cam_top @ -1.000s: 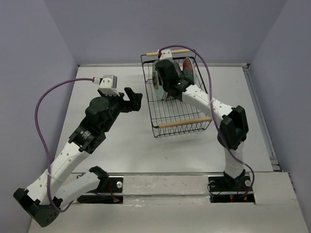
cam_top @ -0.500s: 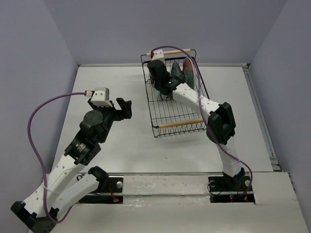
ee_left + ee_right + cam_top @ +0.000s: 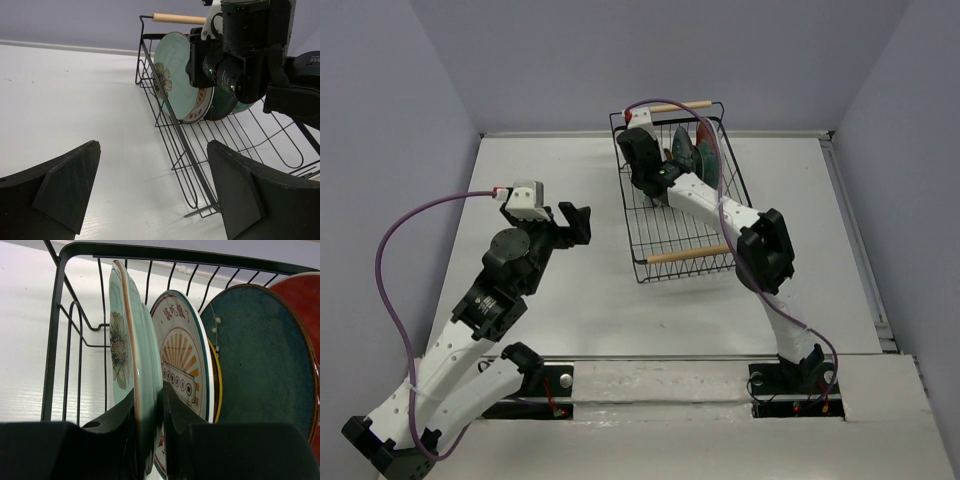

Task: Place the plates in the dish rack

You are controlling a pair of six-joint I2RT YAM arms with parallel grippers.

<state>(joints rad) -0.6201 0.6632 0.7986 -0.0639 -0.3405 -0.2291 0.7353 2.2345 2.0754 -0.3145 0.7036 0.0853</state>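
The white table [image 3: 570, 290] bears the black wire dish rack [image 3: 686, 255] toward its far side

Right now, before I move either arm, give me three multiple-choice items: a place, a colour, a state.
1. The left claw is: A) over the table, left of the dish rack B) inside the rack C) above the arm bases.
2. The plate held by the right claw is: A) red B) amber-yellow C) pale mint green.
3. The left claw is: A) shut on a plate B) open and empty C) shut on a handle.
1A, top view shows it beside the rack; 2C, right wrist view shows mint green pinched; 3B, its fingers stand wide apart.
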